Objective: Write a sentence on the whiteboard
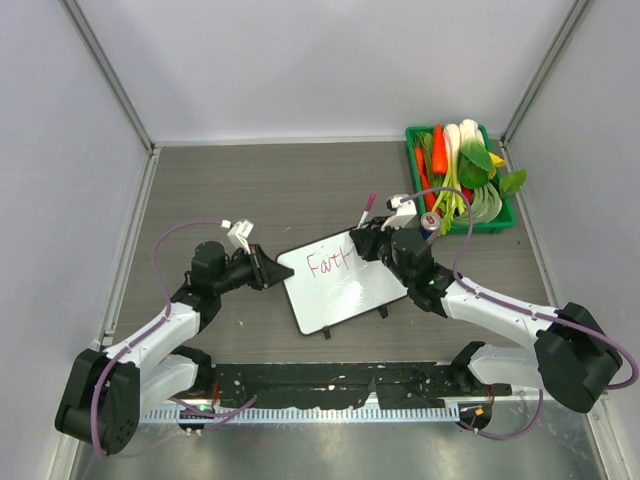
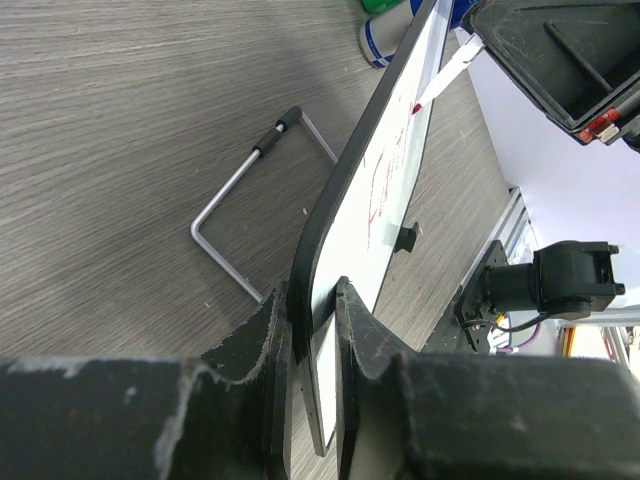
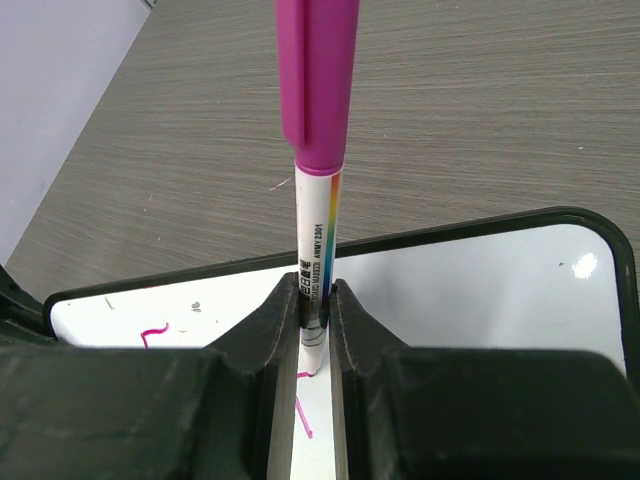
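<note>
L gripper (image 2: 312,300) pinches whiteboard (image 2: 398,165) edge, R gripper (image 3: 315,300) pinches marker (image 3: 318,100), tip touching whiteboard.

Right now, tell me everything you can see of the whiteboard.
The whiteboard is a small white rectangle with a glossy face, rounded corners, a thin dark rim and two small black feet on its near edge. It sits skewed at the middle of the table, its left edge clamped in the left arm's jaws. Pink letters reading roughly "Fait" start its top line, where the marker, held in the right arm's jaws, touches it.
</note>
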Robot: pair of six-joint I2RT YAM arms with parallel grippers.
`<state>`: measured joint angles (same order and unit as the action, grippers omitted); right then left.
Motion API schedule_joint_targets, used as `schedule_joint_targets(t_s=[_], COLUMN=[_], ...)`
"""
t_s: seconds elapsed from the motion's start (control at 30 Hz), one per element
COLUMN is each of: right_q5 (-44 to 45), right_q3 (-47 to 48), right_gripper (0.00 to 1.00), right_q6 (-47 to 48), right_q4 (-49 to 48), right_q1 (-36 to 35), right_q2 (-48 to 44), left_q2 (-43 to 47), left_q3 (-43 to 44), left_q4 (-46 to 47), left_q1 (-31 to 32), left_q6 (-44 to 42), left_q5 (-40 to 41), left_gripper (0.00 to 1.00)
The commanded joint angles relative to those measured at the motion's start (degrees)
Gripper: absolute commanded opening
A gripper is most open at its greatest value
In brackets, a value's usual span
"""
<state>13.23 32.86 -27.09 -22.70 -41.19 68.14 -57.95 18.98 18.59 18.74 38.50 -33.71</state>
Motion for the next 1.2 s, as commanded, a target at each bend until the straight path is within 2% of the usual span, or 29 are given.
schedule_joint_targets(t_s=[0.0,0.73,0.8,0.93,1.0,1.07,1.17], right_q5=[2.1,-0.6,-1.1,-2.2,-2.9,-3.4,-4.2], right_q3=[-0.2,-3.0,-2.0,0.4,1.8,2.2,2.4], right_gripper=[0.01,0.01,0.02,0.01,0.01,0.01,0.01], right_q6=[0.9,-2.1,-2.5,-3.0,-3.0,-3.2,-3.8], right_q4=[0.0,2.4,2.9,4.8,5.9,6.8,8.3], right_q1=[0.0,0.0,0.1,0.1,0.0,0.0,0.0], right_q2=[-0.8,-6.4,-7.8,-11.3,-12.5,-13.9,-15.7], left_q2=[0.1,0.8,1.3,4.2,6.5,9.6,15.4], left_q3=[-1.2,-1.2,-1.2,-1.2,-1.3,-0.7,1.2], left_q4=[-2.9,-3.4,-3.7,-4.8,-6.0,-9.3,-15.8], left_q1=[-0.3,-0.3,-0.3,-0.3,-0.3,-0.3,-0.2], left_q6=[-6.4,-6.6,-6.6,-5.9,-5.2,-5.1,-3.9], left_q5=[5.8,6.4,6.8,8.5,9.9,11.6,15.4], left_gripper=[0.0,0.0,0.09,0.48,0.64,0.73,0.79])
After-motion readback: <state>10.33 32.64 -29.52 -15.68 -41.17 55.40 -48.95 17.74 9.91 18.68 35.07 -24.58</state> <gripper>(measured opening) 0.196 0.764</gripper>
